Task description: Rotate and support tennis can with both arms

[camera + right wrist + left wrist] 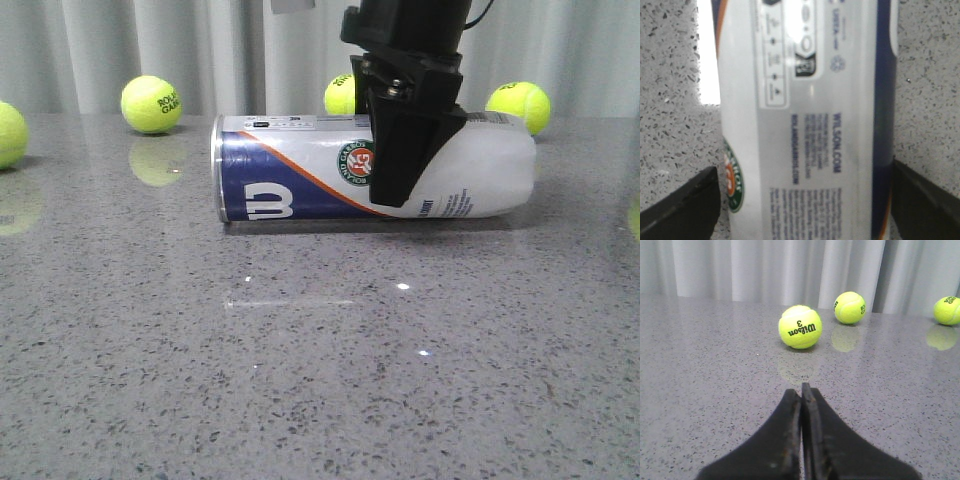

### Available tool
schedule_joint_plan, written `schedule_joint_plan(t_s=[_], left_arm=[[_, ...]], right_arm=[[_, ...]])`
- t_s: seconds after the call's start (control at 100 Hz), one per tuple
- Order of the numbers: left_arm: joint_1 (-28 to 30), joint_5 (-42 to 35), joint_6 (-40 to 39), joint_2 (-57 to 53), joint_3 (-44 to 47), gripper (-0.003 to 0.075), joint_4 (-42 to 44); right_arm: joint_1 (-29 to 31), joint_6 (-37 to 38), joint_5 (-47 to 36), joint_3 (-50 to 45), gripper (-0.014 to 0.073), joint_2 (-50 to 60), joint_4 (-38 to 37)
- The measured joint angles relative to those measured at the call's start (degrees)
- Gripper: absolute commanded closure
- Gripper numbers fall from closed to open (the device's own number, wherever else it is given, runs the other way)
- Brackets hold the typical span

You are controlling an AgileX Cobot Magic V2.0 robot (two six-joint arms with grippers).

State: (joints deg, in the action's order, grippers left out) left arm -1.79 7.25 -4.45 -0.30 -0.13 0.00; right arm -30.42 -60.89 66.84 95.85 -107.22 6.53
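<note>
The tennis can (300, 170) lies on its side on the grey table, metal end to the left, with the navy section, W logo and round emblem facing the front camera. My right gripper (400, 165) has come down over the can's middle. In the right wrist view the can (805, 100) fills the space between the fingers. The right gripper (805, 200) is open and straddles the can; one finger (925, 205) is at its side and a thin gap shows at the other finger. My left gripper (801, 390) is shut and empty over bare table, away from the can.
Yellow-green tennis balls lie behind the can at the back of the table (151, 103), (340, 95), (520, 103), with one at the left edge (8, 135). The left wrist view shows three balls ahead (800, 326), (850, 307), (947, 310). A curtain hangs behind.
</note>
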Motion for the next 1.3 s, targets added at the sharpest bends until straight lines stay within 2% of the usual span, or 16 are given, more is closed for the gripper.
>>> schedule_joint_plan(t_s=[0.41, 0.47, 0.56, 0.73, 0.77, 0.93, 1.0, 1.3], left_arm=[[0.0, 0.0, 0.0, 0.0, 0.0, 0.0741, 0.0], [0.0, 0.0, 0.0, 0.0, 0.0, 0.0741, 0.0], [0.0, 0.0, 0.0, 0.0, 0.0, 0.0741, 0.0], [0.0, 0.0, 0.0, 0.0, 0.0, 0.0741, 0.0], [0.0, 0.0, 0.0, 0.0, 0.0, 0.0741, 0.0], [0.0, 0.0, 0.0, 0.0, 0.0, 0.0741, 0.0], [0.0, 0.0, 0.0, 0.0, 0.0, 0.0741, 0.0], [0.0, 0.0, 0.0, 0.0, 0.0, 0.0741, 0.0]], right_arm=[[0.0, 0.0, 0.6, 0.1, -0.0051, 7.0, -0.6], [0.0, 0.3, 1.2, 0.1, -0.0015, 8.1, -0.6], [0.0, 2.3, 2.3, 0.1, 0.0131, 10.0, -0.6], [0.0, 9.2, 3.9, 0.1, 0.0583, 13.0, -0.6], [0.0, 10.3, 4.0, 0.1, 0.0662, 13.4, -0.6], [0.0, 13.1, 4.2, 0.2, 0.0649, 14.7, -0.7], [0.0, 16.6, 4.3, 0.2, 0.0649, 14.9, -0.7], [1.7, 49.4, 4.6, 0.1, 0.0649, 17.6, -0.7]])
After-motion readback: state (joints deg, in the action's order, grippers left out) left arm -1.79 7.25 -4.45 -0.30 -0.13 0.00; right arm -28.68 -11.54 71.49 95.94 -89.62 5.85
